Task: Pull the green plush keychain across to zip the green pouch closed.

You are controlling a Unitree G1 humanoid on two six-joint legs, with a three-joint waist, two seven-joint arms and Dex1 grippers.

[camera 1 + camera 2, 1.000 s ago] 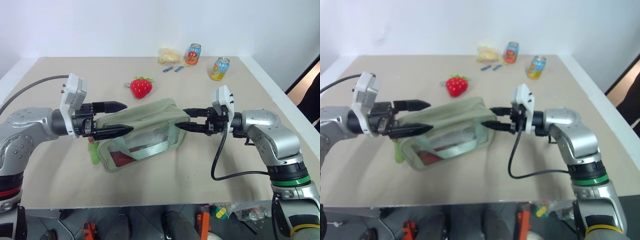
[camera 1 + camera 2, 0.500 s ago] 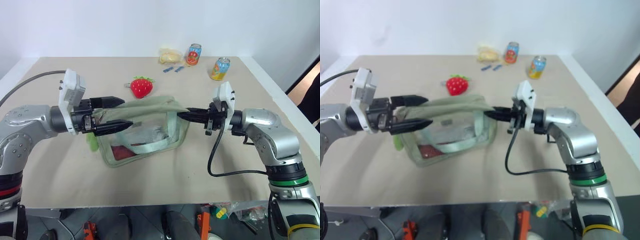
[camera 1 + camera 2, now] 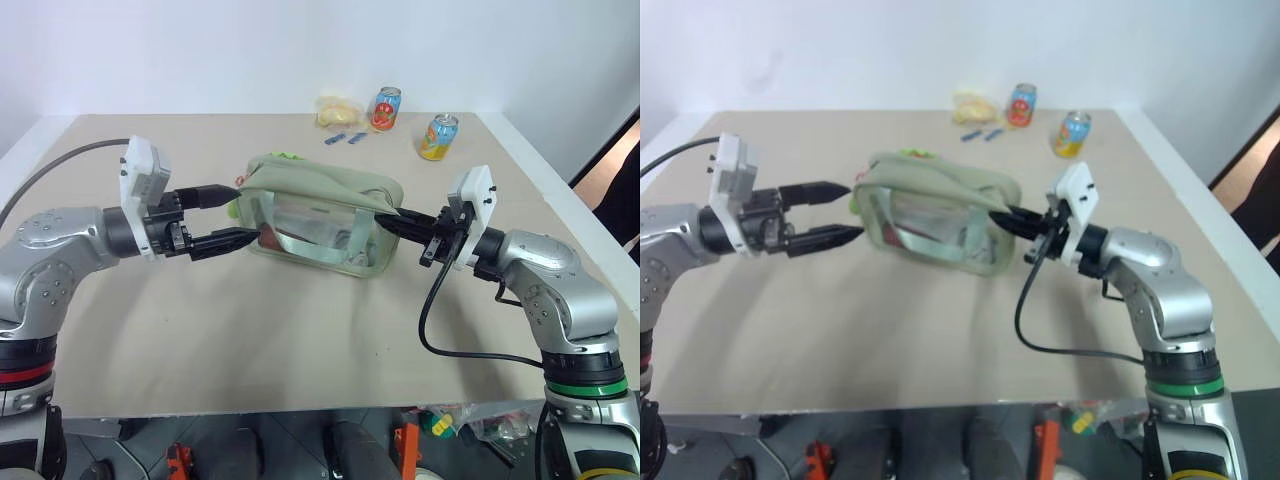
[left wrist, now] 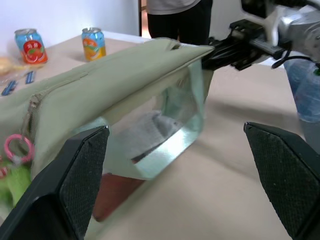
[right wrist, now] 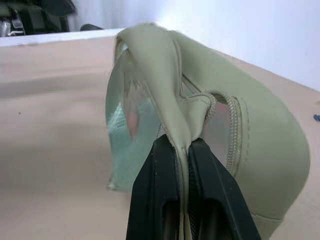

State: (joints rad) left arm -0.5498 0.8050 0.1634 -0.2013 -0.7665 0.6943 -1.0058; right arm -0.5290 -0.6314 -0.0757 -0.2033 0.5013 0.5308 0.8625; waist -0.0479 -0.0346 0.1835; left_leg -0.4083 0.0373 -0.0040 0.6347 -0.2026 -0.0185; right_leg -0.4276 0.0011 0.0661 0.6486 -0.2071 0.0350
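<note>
The green pouch (image 3: 318, 220) sits mid-table, its clear window facing me and its right end pulled up. My right gripper (image 3: 388, 218) is shut on the fabric at that right end; the right wrist view shows the cloth pinched between the fingers (image 5: 150, 190) beside the zipper. My left gripper (image 3: 243, 211) is open at the pouch's left end, both fingers pointing towards it, not gripping. The green plush keychain (image 4: 12, 177) hangs with a pink ring at that left end, close to one left finger (image 4: 75, 195).
Two drink cans (image 3: 388, 108) (image 3: 439, 137), a yellow packet (image 3: 338, 110) and small blue items (image 3: 345, 138) lie at the table's far edge. Green leaves of a strawberry plush (image 3: 288, 156) peek over the pouch. A person (image 4: 175, 20) stands beyond the table.
My right gripper closed on the pouch's right end and drew it right and away from me; the pouch now covers the strawberry plush. The left gripper stayed open at the left end.
</note>
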